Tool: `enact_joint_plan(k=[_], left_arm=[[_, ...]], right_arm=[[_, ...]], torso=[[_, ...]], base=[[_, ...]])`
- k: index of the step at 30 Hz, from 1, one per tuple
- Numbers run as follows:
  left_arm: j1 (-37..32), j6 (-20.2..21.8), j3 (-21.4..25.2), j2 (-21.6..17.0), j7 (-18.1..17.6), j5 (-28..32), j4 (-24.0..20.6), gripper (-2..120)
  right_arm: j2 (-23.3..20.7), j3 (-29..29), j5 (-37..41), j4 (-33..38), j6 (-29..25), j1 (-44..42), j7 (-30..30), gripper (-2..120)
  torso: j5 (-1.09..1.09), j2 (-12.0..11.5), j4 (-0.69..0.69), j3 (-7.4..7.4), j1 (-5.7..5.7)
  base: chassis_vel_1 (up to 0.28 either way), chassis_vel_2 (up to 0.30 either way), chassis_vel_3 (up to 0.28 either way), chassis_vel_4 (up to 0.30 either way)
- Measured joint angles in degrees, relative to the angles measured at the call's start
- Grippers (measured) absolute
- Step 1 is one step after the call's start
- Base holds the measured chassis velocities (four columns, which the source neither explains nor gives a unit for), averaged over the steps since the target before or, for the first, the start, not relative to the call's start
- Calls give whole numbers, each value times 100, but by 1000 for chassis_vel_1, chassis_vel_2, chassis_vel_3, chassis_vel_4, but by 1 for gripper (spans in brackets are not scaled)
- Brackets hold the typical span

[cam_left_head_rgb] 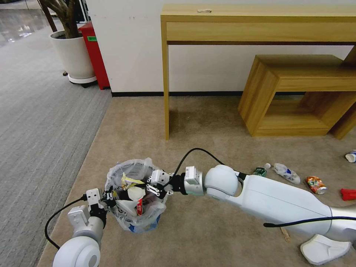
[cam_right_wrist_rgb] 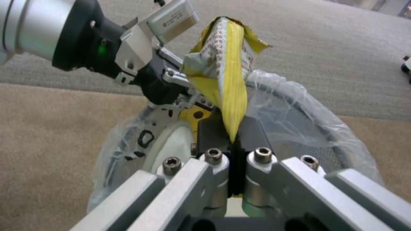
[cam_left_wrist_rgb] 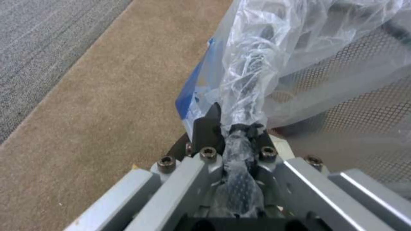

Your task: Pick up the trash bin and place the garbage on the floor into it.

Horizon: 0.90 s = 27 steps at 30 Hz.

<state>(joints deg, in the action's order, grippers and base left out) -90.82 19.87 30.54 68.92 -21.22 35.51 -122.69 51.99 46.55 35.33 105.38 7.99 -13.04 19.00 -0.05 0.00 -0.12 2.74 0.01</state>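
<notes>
Down at the robot's feet, the trash bin [cam_left_head_rgb: 136, 200] sits on the beige carpet floor [cam_left_head_rgb: 207, 237], lined with a crinkly clear bag with some blue low down. The left gripper [cam_left_wrist_rgb: 237, 130] has its fingers pinched tight on the bin's bagged rim at the near-left side. The right gripper [cam_right_wrist_rgb: 233, 138] reaches in over the bin from the right, fingers clamped on a yellow snack wrapper [cam_right_wrist_rgb: 227, 67] that's right above the opening. Bin already has white stuff and something red in it, hard to say what exactly.

On the carpet to the right, the arm hides part of the mess: a white slipper [cam_left_head_rgb: 324, 250] cut off by the arm, a bit of wooden stick [cam_left_head_rgb: 284, 234] poking out beneath it. Further out there's a green crushed can [cam_left_head_rgb: 260, 171], a clear bottle [cam_left_head_rgb: 286, 172], an orange-red can [cam_left_head_rgb: 316, 184], a red wrapper [cam_left_head_rgb: 348, 194] and a blue-white cup [cam_left_head_rgb: 350, 156], both clipped by the edge.

Left side is grey ribbed carpet [cam_left_head_rgb: 40, 122]. At the back, a wooden desk [cam_left_head_rgb: 256, 22] against the white wall, a low wooden shelf unit [cam_left_head_rgb: 300, 92], a potted plant [cam_left_head_rgb: 72, 48] and a red box [cam_left_head_rgb: 95, 53].
</notes>
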Motion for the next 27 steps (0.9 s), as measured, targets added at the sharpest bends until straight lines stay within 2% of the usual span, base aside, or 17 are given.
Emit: enact_joint_plan(k=[24,25,27], left_arm=[[-31,4,11,-3,-11,40,-151,2],[-34,6,11,1,-12,40,-157,2],[-36,7,11,7,-12,40,-160,2]], right_arm=[[134,345,-109,-198,1,149,6,1],[139,355,-123,-217,-6,144,5,10],[144,371,-146,-240,-15,136,23,17]], torso=[[0,0,0,0,0],[0,0,0,0,0],[1,0,0,0,0]], base=[[0,0,0,0],[0,0,0,0],[0,0,0,0]])
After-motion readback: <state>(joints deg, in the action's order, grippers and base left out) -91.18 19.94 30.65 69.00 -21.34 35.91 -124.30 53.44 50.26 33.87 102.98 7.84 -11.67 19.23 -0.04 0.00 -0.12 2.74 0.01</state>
